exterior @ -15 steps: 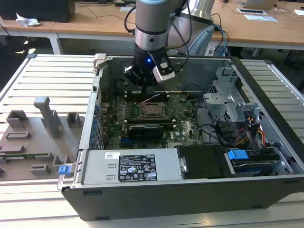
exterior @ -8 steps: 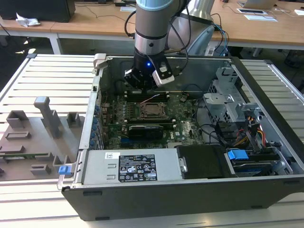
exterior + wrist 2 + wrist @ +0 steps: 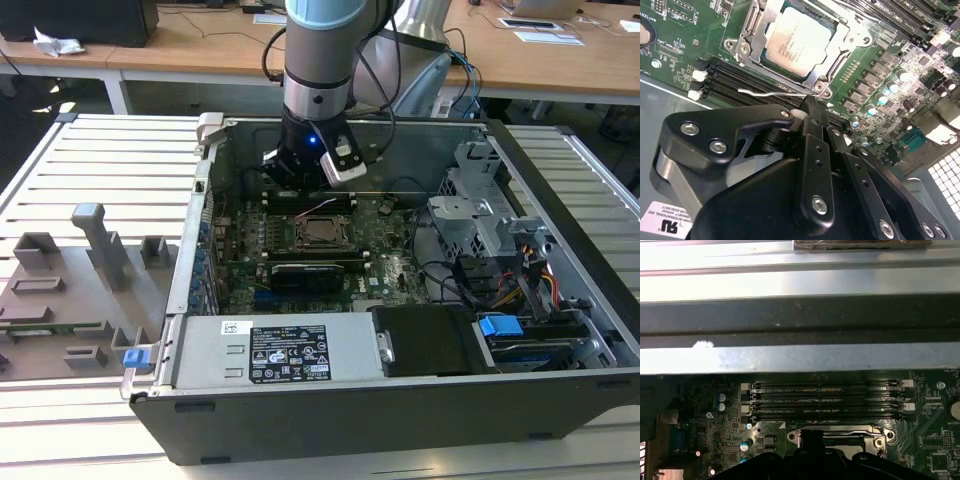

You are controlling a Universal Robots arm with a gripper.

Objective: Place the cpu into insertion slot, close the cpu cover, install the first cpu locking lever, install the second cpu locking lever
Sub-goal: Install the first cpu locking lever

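where the second wrist view shows cpu point(image 3: 796, 44) seated under cpu cover point(image 3: 837, 47), tool point(image 3: 807, 107) narrow, exterior view hides this

We see the cpu point(image 3: 797, 42) with a brushed, dull silver metal face, the cpu cover point(image 3: 752, 37) in shiny bare steel, our tool point(image 3: 810, 125) in matt black metal with bright screws, a glossy green motherboard point(image 3: 680, 35), a slatted pale metal tabletop point(image 3: 100, 160).

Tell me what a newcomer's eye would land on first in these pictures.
First the robot arm reaching down into the open computer case, its gripper over the green motherboard. In the second wrist view, the silver chip lies in its socket with the metal cover framing it, and a thin wire lever beside the socket.
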